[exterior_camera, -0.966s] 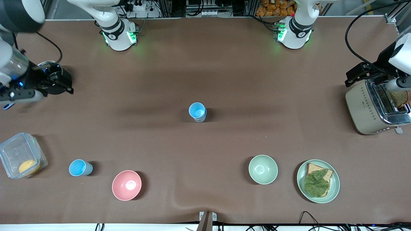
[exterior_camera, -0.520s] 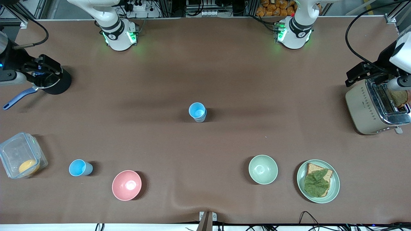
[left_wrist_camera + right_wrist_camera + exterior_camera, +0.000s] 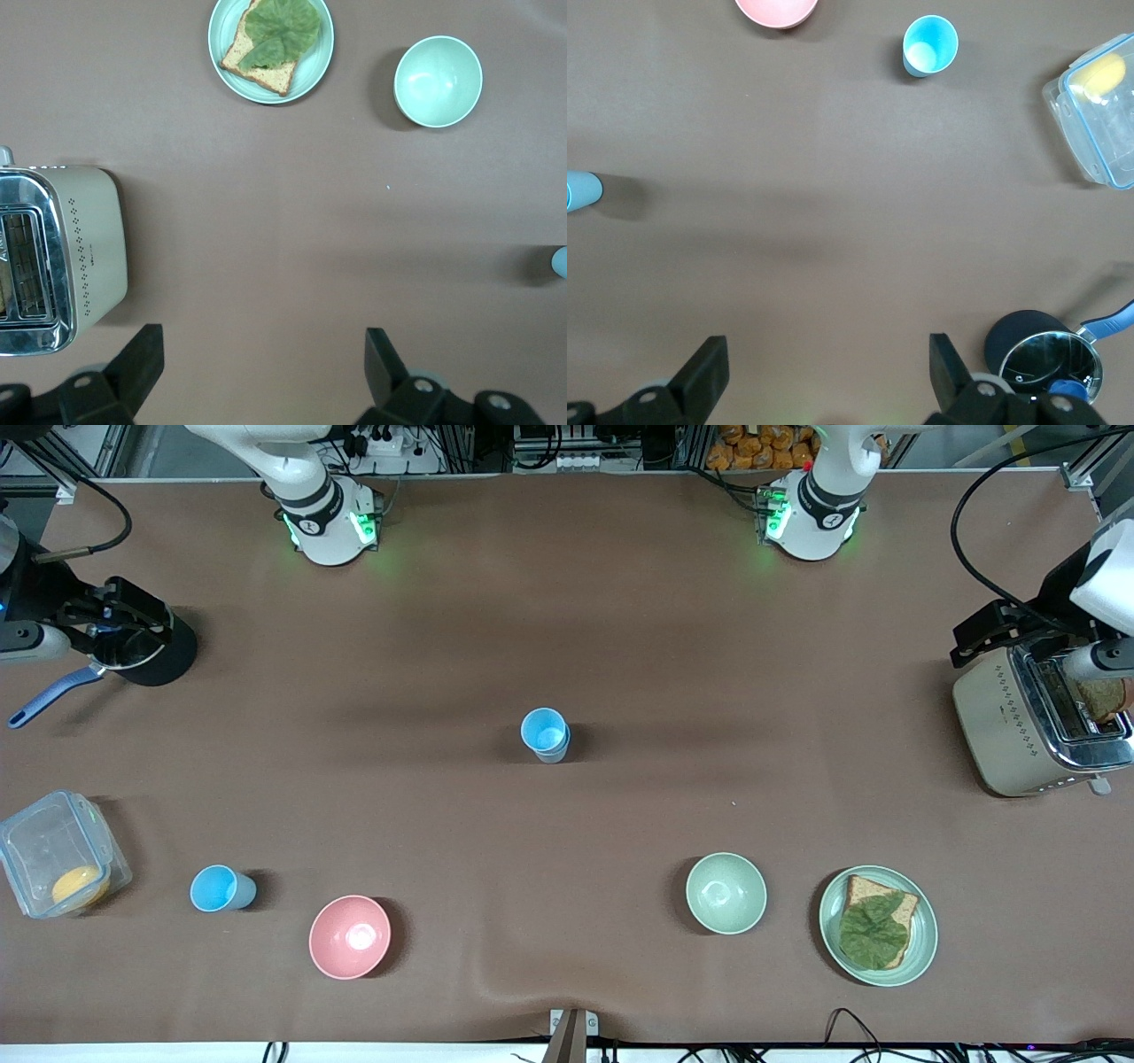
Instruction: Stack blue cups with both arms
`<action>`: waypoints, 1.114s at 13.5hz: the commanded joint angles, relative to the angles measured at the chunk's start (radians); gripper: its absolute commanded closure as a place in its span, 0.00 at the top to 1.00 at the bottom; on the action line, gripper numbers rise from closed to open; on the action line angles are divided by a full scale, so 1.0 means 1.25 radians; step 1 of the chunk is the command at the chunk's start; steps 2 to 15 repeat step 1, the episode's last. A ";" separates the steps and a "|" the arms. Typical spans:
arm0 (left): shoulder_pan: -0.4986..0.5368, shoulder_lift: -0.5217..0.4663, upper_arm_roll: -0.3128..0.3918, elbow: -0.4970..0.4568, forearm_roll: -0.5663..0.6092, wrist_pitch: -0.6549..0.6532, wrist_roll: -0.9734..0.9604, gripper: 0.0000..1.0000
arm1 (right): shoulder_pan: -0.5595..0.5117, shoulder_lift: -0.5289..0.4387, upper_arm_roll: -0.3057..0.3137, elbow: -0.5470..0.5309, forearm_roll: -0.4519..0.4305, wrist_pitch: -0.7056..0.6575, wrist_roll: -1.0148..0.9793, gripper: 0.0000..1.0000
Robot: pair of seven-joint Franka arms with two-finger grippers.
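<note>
One blue cup (image 3: 221,888) (image 3: 930,44) stands upright near the front camera, between the clear box and the pink bowl. At mid-table stands another blue cup (image 3: 545,734) that appears to have a second one nested inside; only its edge shows in the wrist views (image 3: 580,191) (image 3: 560,262). My right gripper (image 3: 120,615) (image 3: 828,372) hangs open and empty over the saucepan at the right arm's end. My left gripper (image 3: 997,631) (image 3: 263,356) hangs open and empty beside the toaster at the left arm's end.
A pink bowl (image 3: 350,936), a pale green bowl (image 3: 726,892) and a plate (image 3: 921,948) with bread and lettuce lie near the front camera. A clear box (image 3: 55,864), a black saucepan (image 3: 146,657) and a toaster (image 3: 992,722) stand at the table's ends.
The right arm drew back toward its end of the table, uncovering the saucepan's blue handle, then held still. The left arm barely moved. The cups stayed put.
</note>
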 commanded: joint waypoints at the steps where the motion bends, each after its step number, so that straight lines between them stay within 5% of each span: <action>1: 0.005 -0.002 -0.001 0.021 -0.006 -0.001 0.014 1.00 | -0.005 0.009 0.002 0.017 -0.008 -0.013 -0.010 1.00; 15: 0.005 -0.002 -0.001 0.021 -0.006 -0.001 0.014 1.00 | -0.005 0.009 0.002 0.017 -0.008 -0.013 -0.010 1.00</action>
